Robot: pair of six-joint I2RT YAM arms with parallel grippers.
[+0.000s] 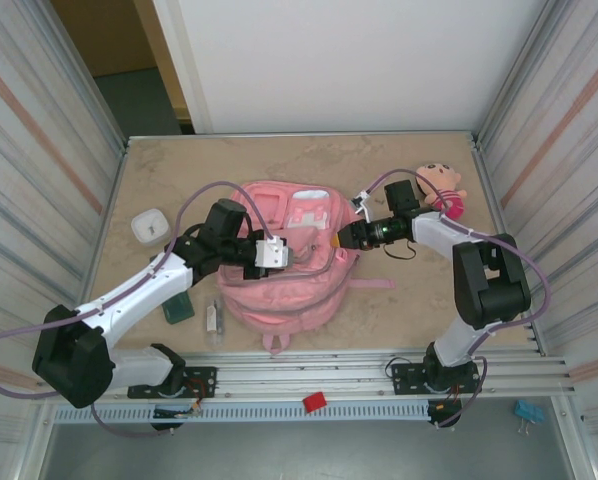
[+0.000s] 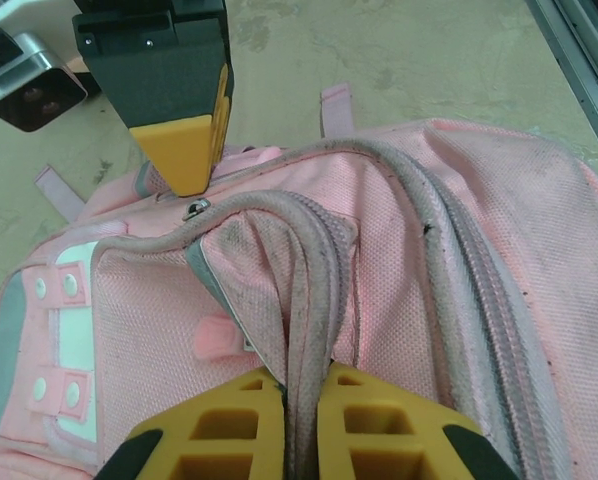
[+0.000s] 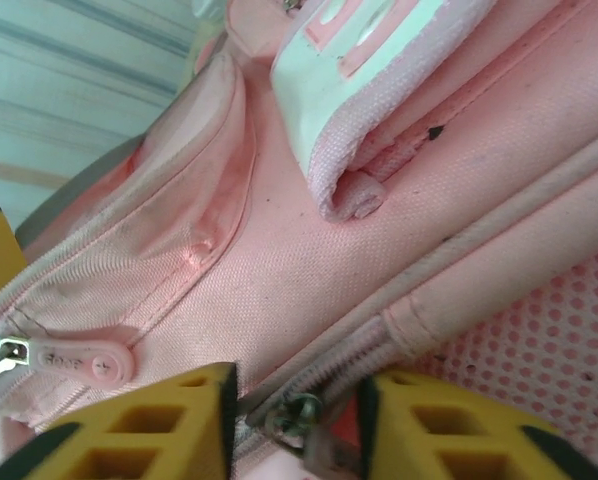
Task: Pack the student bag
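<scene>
The pink student bag (image 1: 279,290) lies flat mid-table. My left gripper (image 1: 275,254) sits over its middle, shut on a raised fold of the bag's grey-edged zip flap (image 2: 304,330), which runs up between the yellow fingers (image 2: 219,430). My right gripper (image 1: 341,237) is at the bag's right side. In the right wrist view its jaws (image 3: 299,415) stand partly apart, with the metal zip slider (image 3: 301,412) in the gap and space on both sides. The left wrist view shows one orange finger of the right gripper (image 2: 184,140) near the bag's top edge.
A doll in a pink dress (image 1: 441,187) lies at the back right beside the right arm. A white box (image 1: 151,225), a dark green item (image 1: 177,306) and a small clear item (image 1: 213,320) lie left of the bag. Metal walls stand on both sides.
</scene>
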